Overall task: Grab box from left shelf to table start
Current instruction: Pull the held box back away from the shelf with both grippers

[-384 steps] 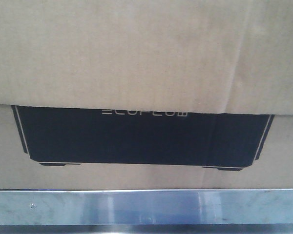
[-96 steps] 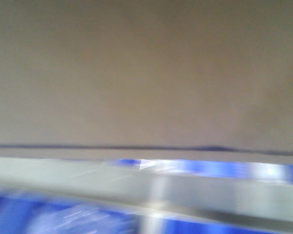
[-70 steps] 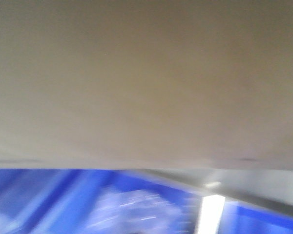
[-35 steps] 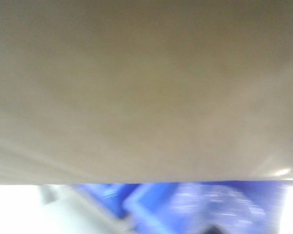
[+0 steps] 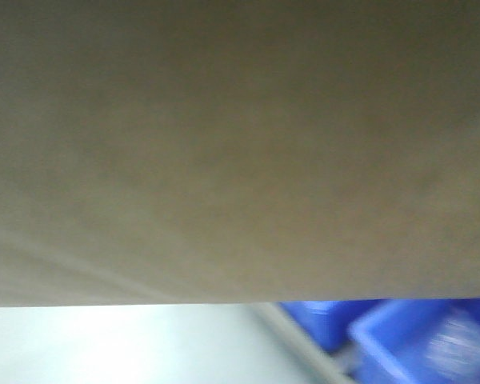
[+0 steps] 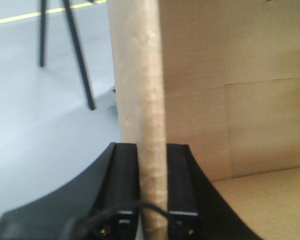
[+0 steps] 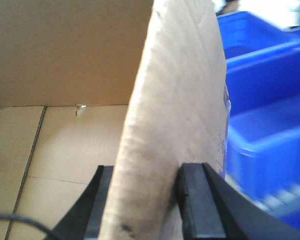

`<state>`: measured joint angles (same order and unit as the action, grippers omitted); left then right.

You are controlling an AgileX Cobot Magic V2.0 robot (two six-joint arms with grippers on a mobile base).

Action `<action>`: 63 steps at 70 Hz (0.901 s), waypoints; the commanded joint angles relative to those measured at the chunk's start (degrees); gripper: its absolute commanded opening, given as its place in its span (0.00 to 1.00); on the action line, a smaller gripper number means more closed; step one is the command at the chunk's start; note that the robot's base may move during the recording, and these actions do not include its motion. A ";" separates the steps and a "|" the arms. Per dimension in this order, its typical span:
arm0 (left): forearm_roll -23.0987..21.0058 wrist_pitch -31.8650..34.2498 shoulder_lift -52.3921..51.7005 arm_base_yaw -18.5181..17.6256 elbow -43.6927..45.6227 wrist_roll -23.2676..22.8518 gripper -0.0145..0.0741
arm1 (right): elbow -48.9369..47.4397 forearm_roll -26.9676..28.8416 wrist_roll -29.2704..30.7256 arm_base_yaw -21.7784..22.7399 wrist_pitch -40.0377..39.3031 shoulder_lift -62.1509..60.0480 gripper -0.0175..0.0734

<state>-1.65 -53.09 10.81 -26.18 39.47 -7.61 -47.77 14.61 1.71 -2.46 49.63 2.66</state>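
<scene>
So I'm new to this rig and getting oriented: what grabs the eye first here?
The brown box fills nearly the whole front view. In the wrist views the left hand and right hand each clamp a cardboard wall, with blue bins beside the right one.

The box point(image 5: 224, 144) is matt cardboard, rough-edged inside the left gripper point(image 6: 152, 195). Beside the right gripper point(image 7: 147, 200), blue bins point(image 7: 262, 105) look smooth plastic.
</scene>
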 commanded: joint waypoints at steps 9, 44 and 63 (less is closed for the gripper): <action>-2.16 -3.71 0.50 -0.88 0.48 1.16 0.06 | -1.21 -3.84 0.68 0.37 -6.59 1.23 0.26; -2.24 -3.71 0.50 -0.88 0.48 1.16 0.06 | -1.21 -3.84 0.68 0.37 -6.59 1.23 0.26; -2.61 -3.71 0.50 -0.88 0.48 1.16 0.06 | -1.21 -3.84 0.68 0.37 -6.59 1.23 0.26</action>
<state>-1.77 -53.09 10.81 -26.18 39.47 -7.61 -47.77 14.61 1.71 -2.46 49.53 2.66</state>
